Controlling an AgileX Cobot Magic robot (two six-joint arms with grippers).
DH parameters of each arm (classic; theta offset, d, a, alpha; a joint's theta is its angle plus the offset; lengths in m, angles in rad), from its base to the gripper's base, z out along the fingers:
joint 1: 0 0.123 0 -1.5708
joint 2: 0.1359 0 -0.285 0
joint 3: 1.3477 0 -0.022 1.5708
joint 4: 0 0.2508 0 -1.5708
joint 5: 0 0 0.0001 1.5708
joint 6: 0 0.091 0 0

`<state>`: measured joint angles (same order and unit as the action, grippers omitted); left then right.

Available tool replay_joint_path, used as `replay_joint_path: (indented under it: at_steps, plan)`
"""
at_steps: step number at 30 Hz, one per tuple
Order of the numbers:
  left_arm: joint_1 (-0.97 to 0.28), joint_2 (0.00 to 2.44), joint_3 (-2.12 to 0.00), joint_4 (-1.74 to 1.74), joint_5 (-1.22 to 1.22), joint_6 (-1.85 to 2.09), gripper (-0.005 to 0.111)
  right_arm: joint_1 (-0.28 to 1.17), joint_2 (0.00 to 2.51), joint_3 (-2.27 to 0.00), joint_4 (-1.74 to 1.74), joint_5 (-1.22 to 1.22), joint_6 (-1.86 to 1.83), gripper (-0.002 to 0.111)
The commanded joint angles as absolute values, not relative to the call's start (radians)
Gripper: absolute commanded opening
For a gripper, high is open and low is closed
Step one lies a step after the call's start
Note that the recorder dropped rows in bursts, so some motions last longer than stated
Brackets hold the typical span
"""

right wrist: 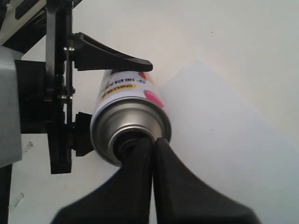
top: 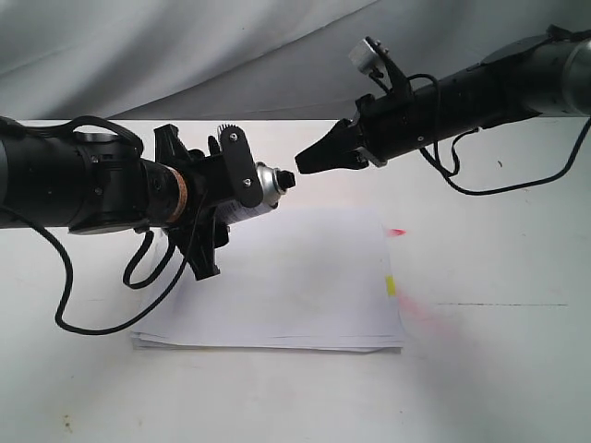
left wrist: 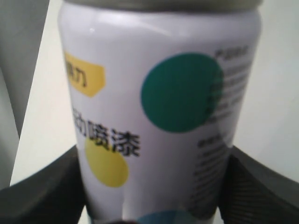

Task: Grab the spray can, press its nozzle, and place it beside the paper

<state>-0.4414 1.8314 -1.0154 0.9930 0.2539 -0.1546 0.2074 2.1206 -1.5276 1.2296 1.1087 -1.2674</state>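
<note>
Spray can (left wrist: 159, 116) clamped sideways in left gripper (top: 231, 208) above paper (top: 295, 286). Right gripper (top: 305, 161), fingers together, just short of nozzle (top: 287, 181). Pressing step judged underway; axial push required next.

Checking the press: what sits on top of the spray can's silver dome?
The black nozzle, with the shut right gripper just short of it. In the right wrist view the nozzle shows just past its fingertips.

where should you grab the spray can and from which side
Likely round the middle of the spray can, a finger on each curved side, coming from the can's side, as the left gripper does. It is held level, and that leaves the nozzle free for the shut right gripper.
</note>
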Motion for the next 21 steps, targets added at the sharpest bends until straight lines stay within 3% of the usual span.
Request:
replay_joint_path:
  at_steps: [1,21]
  plan:
    - [-0.446,1.82,-1.018,1.0,0.234,-0.159,0.0,0.212,2.121,-1.532,1.24,1.138,-1.27,0.0]
    - [-0.446,1.82,-1.018,1.0,0.208,-0.159,0.0,0.272,2.121,-1.532,1.211,1.12,-1.262,0.0]
